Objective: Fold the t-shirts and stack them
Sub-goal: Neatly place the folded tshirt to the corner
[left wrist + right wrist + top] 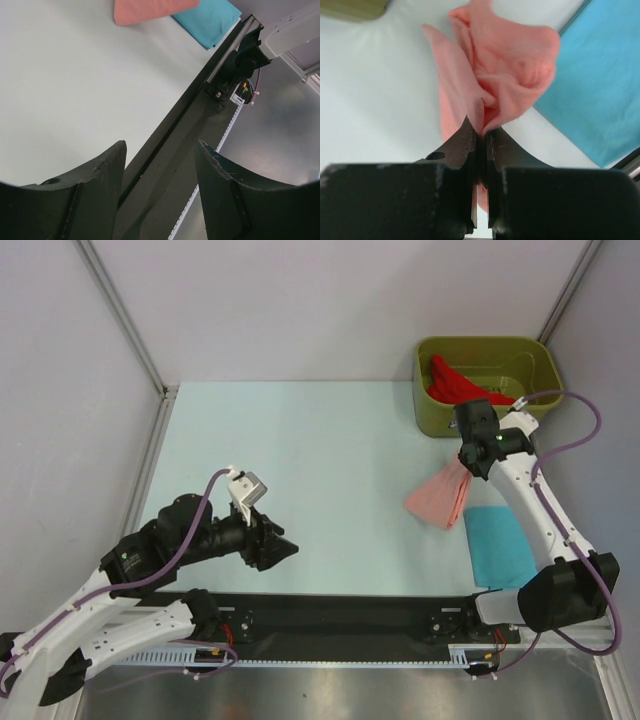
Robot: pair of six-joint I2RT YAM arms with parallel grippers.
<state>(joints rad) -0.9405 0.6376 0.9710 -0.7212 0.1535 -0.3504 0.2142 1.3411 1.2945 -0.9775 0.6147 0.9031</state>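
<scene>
The salmon-pink t-shirt (440,498) is plain; the turquoise-blue t-shirt (500,545) is plain too; the bright red t-shirt (455,383) shows one solid colour; the tub (490,341) is olive-green; the table (330,470) is pale mint; the cables (590,430) are purple.

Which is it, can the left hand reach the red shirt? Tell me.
Probably not: the red shirt lies in the far-right tub, and the right hand, gripping the pink shirt, stands in the way.

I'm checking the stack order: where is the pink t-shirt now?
Top view, right side of the table: the pink t-shirt, pinched at one end by the right gripper, is between the green tub and the turquoise t-shirt.
</scene>
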